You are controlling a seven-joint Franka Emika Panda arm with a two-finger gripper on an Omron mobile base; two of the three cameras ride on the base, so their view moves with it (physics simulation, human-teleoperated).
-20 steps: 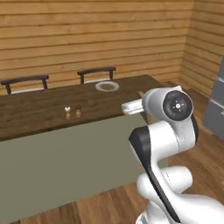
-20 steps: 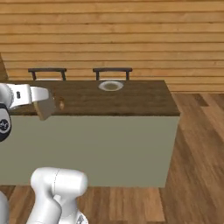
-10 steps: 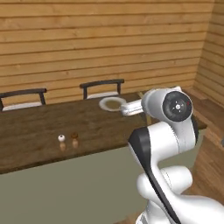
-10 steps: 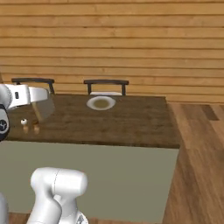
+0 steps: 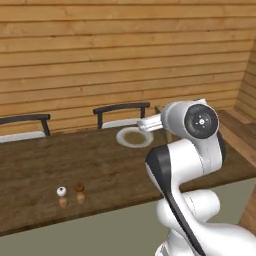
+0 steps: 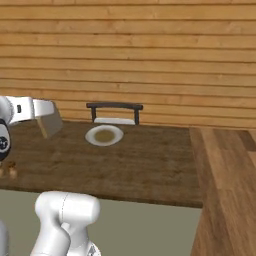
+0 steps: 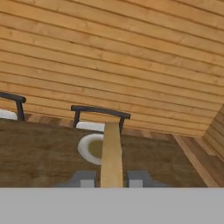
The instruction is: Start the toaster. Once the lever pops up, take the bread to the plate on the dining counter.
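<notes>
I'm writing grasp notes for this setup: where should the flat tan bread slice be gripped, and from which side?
Grip the flat tan bread slice across its two broad faces near one edge, coming in edge-on, as the gripper holds it now. It is thin and stiff, so its faces fit between the pads and the rest projects forward toward the round pale plate.

White Franka Panda arm with dark joints [image 5: 200, 150], rising from the lower right of the left base view, bent at a raised elbow joint, with the forearm reaching forward and level. Two-finger gripper with small dark finger tips [image 7: 112, 178] clamped shut on the flat, square, light tan bread slice [image 7: 112, 151], seen edge-on between the tips in the hand view. In the right base view, white hand at the left edge, with the slice [image 6: 50, 122] hanging tilted below it.
</notes>
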